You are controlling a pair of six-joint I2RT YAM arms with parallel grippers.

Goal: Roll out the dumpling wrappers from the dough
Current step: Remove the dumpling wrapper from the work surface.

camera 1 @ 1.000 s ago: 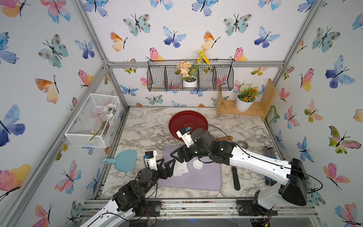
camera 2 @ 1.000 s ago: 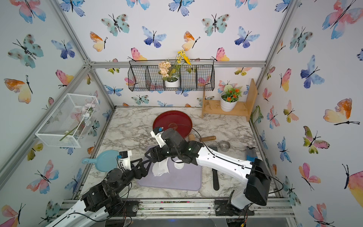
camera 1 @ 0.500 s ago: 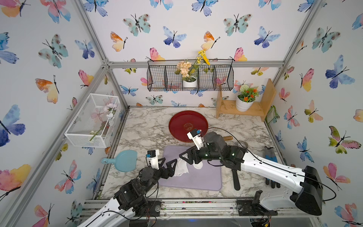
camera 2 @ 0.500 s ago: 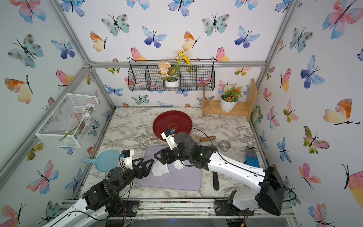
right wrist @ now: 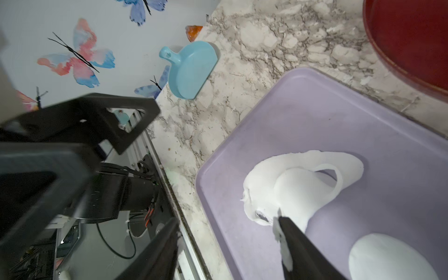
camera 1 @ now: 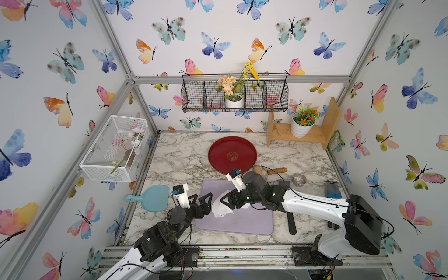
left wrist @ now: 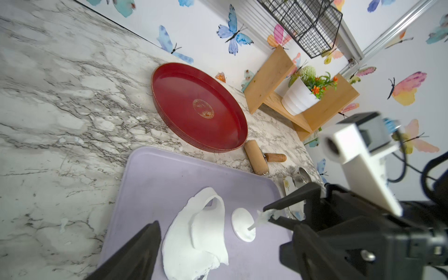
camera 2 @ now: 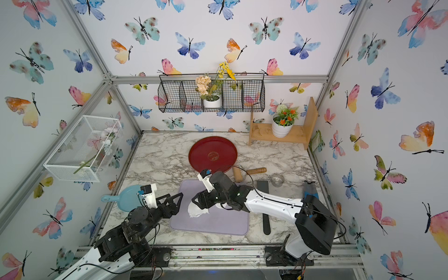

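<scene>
Showing whole from left wrist: dumpling wrapper (left wrist: 240, 224)

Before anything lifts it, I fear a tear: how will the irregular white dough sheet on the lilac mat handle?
Probably floppy: the irregular white dough sheet lies folded over itself, one edge curled into a loop. Likely to tear if lifted by its thin, ragged rim. Possibly sticky: white bits cling to a finger of the right gripper.

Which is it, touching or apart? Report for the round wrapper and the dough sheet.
Apart. The left wrist view shows a strip of bare purple mat between the dumpling wrapper and the dough.
</scene>
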